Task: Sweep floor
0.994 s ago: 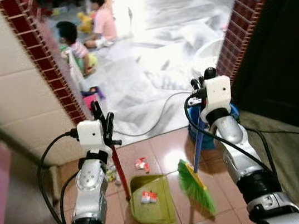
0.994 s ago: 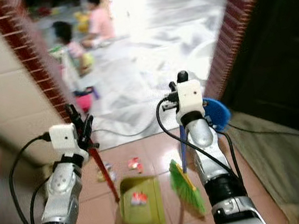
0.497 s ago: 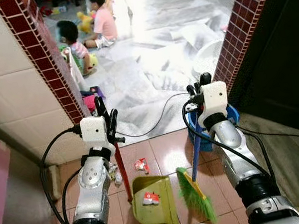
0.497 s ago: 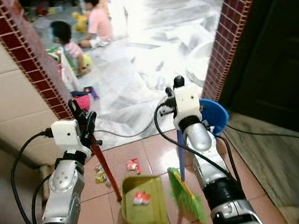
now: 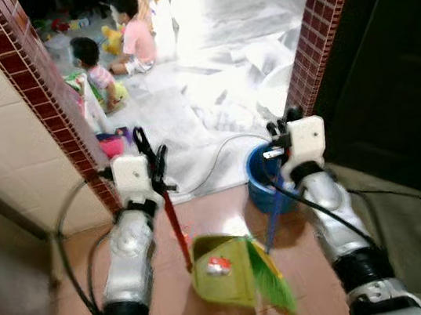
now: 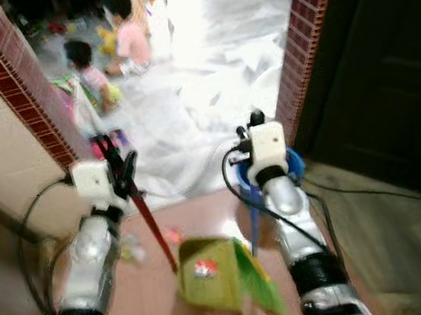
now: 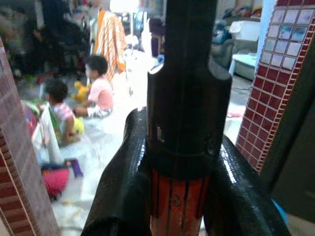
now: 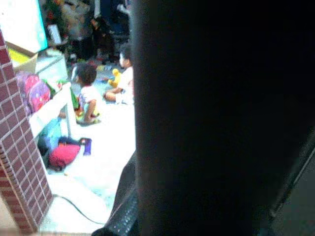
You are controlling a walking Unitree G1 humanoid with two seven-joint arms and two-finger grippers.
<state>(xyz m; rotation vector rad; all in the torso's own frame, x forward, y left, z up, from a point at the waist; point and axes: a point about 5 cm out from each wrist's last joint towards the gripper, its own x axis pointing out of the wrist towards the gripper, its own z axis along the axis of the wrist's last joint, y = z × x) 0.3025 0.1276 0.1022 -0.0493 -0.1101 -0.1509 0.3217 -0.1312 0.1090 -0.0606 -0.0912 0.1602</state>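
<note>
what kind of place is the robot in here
Most likely a lived-in family home, at a brick-edged doorway between a terracotta tile floor and a bright living area. Two people sit on the floor there among toys, and the grippers hold a dustpan and a broom.

Passage ahead is limited to the doorway between the left brick pillar (image 5: 49, 86) and the right brick pillar (image 5: 318, 26). A blue bucket (image 5: 261, 185) stands at the right pillar's foot. A cable (image 5: 218, 156) crosses the threshold. Two people (image 5: 112, 53) sit on the floor (image 5: 211, 54) beyond.
</note>
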